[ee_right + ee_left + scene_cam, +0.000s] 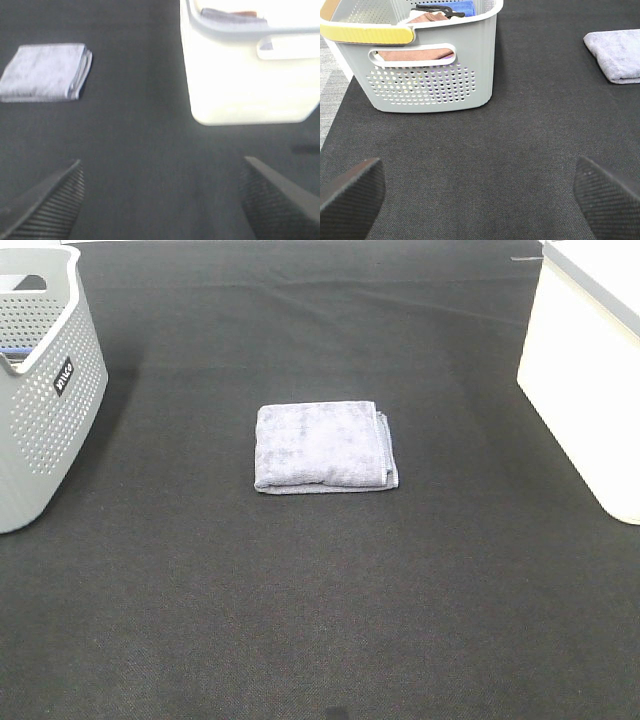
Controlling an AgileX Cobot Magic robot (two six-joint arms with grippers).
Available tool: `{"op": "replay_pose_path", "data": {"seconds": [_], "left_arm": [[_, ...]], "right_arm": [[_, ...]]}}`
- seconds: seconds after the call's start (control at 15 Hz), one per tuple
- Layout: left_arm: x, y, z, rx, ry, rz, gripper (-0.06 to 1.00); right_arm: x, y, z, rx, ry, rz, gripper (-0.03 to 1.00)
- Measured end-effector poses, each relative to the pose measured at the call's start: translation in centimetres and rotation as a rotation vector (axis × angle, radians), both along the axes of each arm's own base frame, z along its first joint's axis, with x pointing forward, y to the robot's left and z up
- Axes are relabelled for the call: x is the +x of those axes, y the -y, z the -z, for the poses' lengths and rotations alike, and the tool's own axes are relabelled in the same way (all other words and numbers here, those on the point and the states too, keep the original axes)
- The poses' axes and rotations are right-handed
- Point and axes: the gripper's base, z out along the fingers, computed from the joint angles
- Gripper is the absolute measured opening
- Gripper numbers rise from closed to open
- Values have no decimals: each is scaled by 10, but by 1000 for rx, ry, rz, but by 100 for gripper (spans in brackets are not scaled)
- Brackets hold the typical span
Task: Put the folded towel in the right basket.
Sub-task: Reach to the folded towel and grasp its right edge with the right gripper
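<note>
The folded grey-lavender towel (323, 447) lies flat in the middle of the black mat. It also shows in the left wrist view (617, 53) and in the right wrist view (46, 71). The right basket (585, 370) is white and stands at the mat's right edge; in the right wrist view (250, 80) some cloth shows inside it. My left gripper (477, 192) is open and empty, high over the mat near the left basket. My right gripper (160, 197) is open and empty, high over the mat between towel and white basket. Neither arm appears in the exterior high view.
A grey perforated basket (40, 390) stands at the left edge; in the left wrist view (427, 65) it holds brown and blue cloths. The black mat (320, 620) covers the table.
</note>
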Motion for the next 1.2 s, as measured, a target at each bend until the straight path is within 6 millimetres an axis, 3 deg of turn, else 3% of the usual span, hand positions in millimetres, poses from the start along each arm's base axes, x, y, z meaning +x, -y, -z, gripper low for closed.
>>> {"op": "replay_pose_path", "data": {"seconds": [0.47,0.53,0.6,0.8,1.07,1.2], "left_arm": [[0,0,0,0,0,0,97],[0,0,0,0,0,0,97],[0,0,0,0,0,0,97],[0,0,0,0,0,0,97],[0,0,0,0,0,0,97],[0,0,0,0,0,0,97]], "right_arm": [[119,-4,-59,-6,-204,-2,78],[152,-6,-70,-2,-238,-12,78],[152,-6,-70,-2,-238,-12,78],[216,-11,-91,-11,-310,-71,78],[295,-20,-93,-10,-391,-123,77],[334,-48,-80,-28,-439,-201,77]]}}
